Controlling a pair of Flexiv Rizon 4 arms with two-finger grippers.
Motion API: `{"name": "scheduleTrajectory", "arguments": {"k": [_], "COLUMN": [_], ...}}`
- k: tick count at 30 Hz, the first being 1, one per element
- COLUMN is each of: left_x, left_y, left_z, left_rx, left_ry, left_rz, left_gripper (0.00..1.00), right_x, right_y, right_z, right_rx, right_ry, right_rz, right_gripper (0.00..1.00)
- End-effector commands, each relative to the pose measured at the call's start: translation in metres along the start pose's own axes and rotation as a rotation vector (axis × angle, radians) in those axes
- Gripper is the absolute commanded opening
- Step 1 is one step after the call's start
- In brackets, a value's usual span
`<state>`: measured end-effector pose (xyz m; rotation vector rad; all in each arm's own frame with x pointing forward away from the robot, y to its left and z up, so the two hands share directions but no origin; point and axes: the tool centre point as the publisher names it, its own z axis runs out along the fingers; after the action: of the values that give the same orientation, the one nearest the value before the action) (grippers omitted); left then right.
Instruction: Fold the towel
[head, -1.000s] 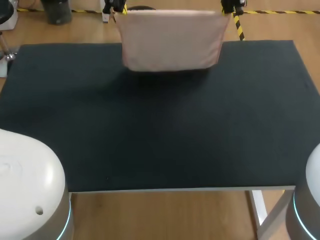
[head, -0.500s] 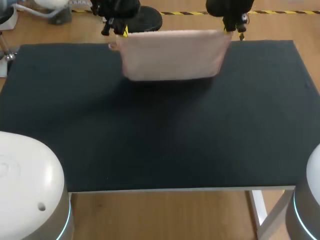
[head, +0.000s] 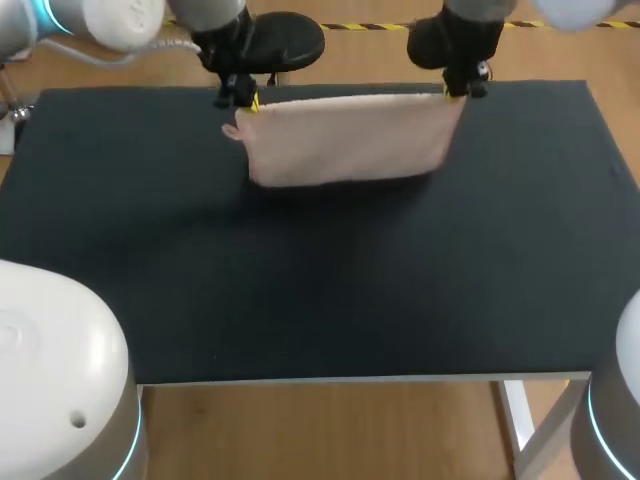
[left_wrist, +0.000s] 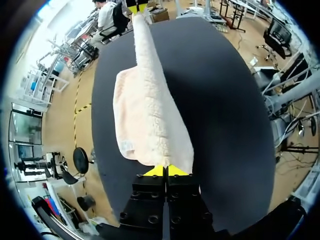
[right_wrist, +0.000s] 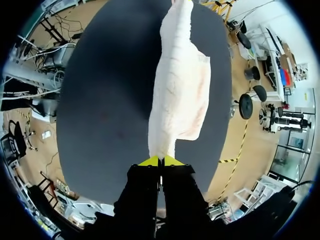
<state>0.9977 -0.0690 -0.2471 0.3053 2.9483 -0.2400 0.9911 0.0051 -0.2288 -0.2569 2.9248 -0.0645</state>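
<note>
towel: pink-beige towel (head: 345, 140) was held up by its top edge over the far-middle of the tabletop (head: 320, 290), with the rest hanging as a sheet below that edge.
left gripper: the left gripper (head: 238, 98) was pinched narrow on the top-left corner, cloth between the yellow tips (same in the wrist view (left_wrist: 165, 171)).
right gripper: the right gripper (head: 458, 88) was pinched narrow on the top-right corner (wrist view (right_wrist: 160, 161)).
long axis: the top edge ran fairly taut from gripper to gripper, parallel to the tabletop's far edge.
key relation: the towel hung straight down from both grippers. Each arm had one corner, so neither was nearer.
lower hem: it was free, and I couldn't tell whether it touched the tabletop.
step (my read): carry or lay-down phase, fold not yet set flat.
next move needs: both grippers travelling level and together, or the edge skews.
risk: a corner slipping out of a pinch.
</note>
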Motion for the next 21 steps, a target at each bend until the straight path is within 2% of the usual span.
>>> {"name": "scheduleTrajectory", "arguments": {"k": [1,3,8,21], "left_x": [-0.015,-0.019,-0.031,-0.073], "left_y": [0.002,0.004,0.012,0.027], "left_z": [0.027,0.037,0.061,0.111], "left_rx": [-0.012,-0.042,-0.044,-0.084], "left_ry": [0.04,0.048,0.06,0.143], "left_rz": [-0.009,-0.008,-0.026,-0.024], "left_gripper": [0.0,0.0,0.0,0.0], "right_x": [-0.011,-0.013,-0.019,-0.059], "right_y": [0.002,0.003,0.005,0.004], "right_z": [0.025,0.037,0.066,0.129], "right_rx": [0.01,0.009,0.009,0.05], "right_ry": [0.035,0.051,0.09,0.189], "right_rz": [0.002,0.007,0.021,0.035], "right_gripper": [0.0,0.0,0.0,0.0]}}
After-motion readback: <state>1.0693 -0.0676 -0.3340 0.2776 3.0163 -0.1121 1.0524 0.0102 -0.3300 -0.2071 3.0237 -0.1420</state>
